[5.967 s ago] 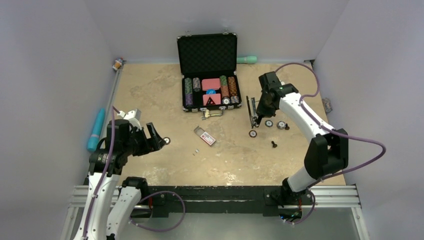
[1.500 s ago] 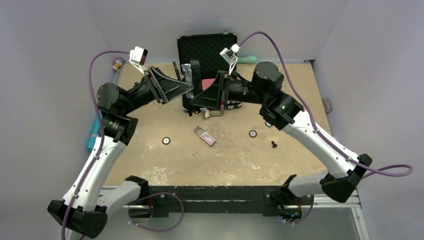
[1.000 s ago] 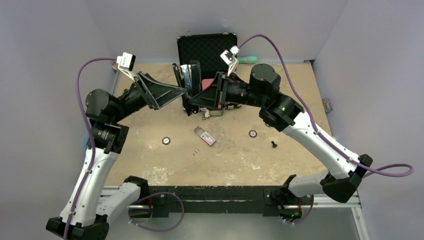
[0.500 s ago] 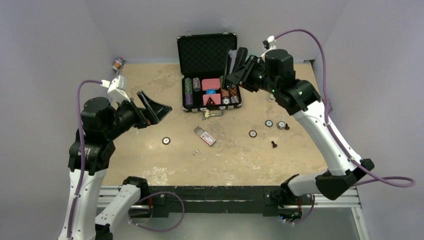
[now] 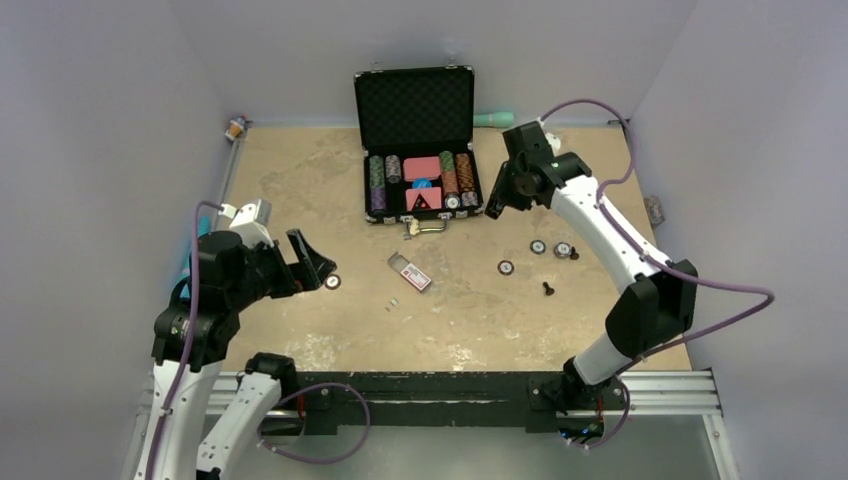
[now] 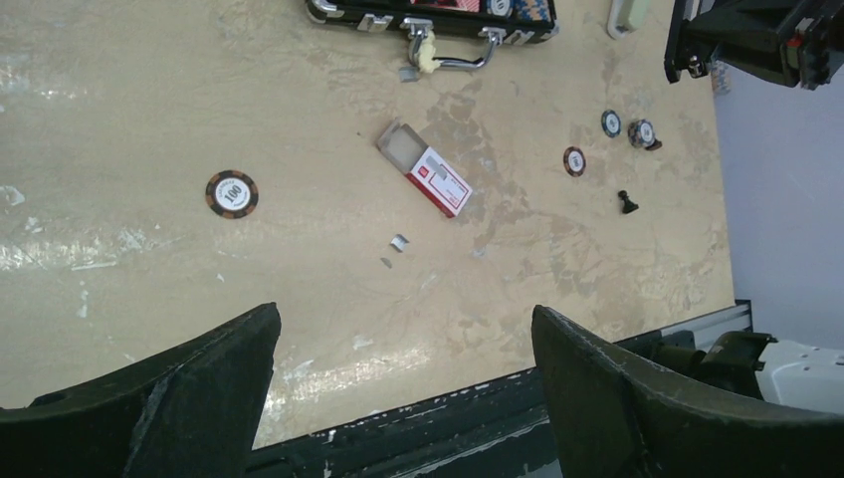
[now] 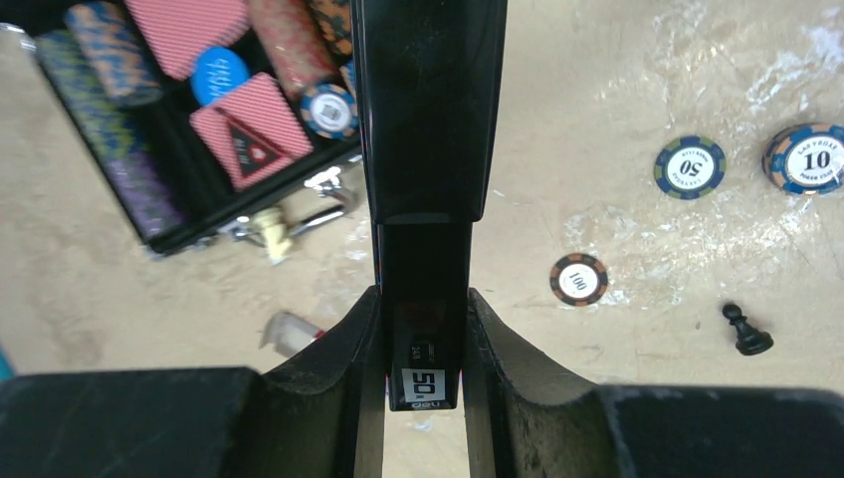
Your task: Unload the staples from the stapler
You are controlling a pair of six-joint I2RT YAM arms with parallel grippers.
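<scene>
the stapler (image 7: 428, 100) fills the middle of the right wrist view as a black bar whose far end is cut off by the top edge, so its full length does not show, and neither does whether its hinged arm is up or down; nothing of its inside shows either. from above it is hard to pick out, black against the black fingers at the near right corner of the poker chip case (image 5: 415, 110). the right pincer (image 7: 423, 299) is clenched on the stapler, one finger pressed to each long side near the end that carries a small white label reading 50, and it holds the stapler up off the tabletop (image 5: 300, 190). below it lie a 100 chip (image 7: 579, 279), a 50 chip (image 7: 690, 166), a 10 chip (image 7: 806, 157) and a small black pawn (image 7: 746, 334). a red-and-white box (image 6: 426, 169) is half hidden behind a finger in the right wrist view but plain in the left one. the staples (image 6: 399, 242) lie as a tiny silvery strip on the tabletop near the box, a smaller fleck beside them too small to identify, well apart from the stapler and both pincers. the left pincer (image 6: 403, 319) is released, fingers spread wide and empty, hanging above the left side of the tabletop near another 100 chip (image 6: 231, 192)
</scene>
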